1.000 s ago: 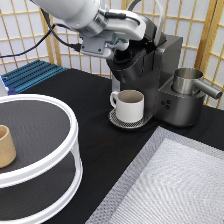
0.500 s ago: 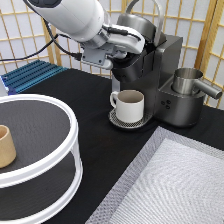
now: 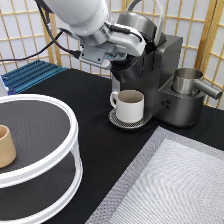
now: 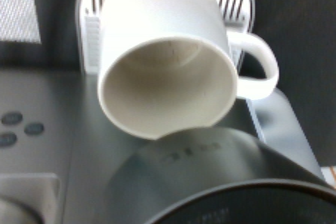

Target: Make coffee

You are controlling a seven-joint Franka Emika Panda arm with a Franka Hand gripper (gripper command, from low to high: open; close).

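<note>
Mug and coffee machine made up the working group in the exterior view: the cream-white handled mug stood upright on the round drip tray at the machine's foot, directly under the brew head, with its handle turned toward the view's left. The tool sat at the top front of the machine, pressed close against the brew head, straight above the mug, so the line from tool to mug ran plainly downward. Whether the tool was clenched or released could not be told, since the hand and the dark machine body hid the fingertips. The coffee pod was nowhere to be seen in this view, neither on the worktop nor at the tool; it may have lain inside the brew head or behind the hand, but that could not be confirmed. A metal jug stood on the machine's side nearer the view's right, and a tan handleless cup rested on the white-rimmed round stand at the view's left, well apart from the tool. From the wrist view, the mug appeared from above, open mouth empty, with the dark rounded brew head in the foreground and the machine's buttons beside it; no pod showed here either.
</note>
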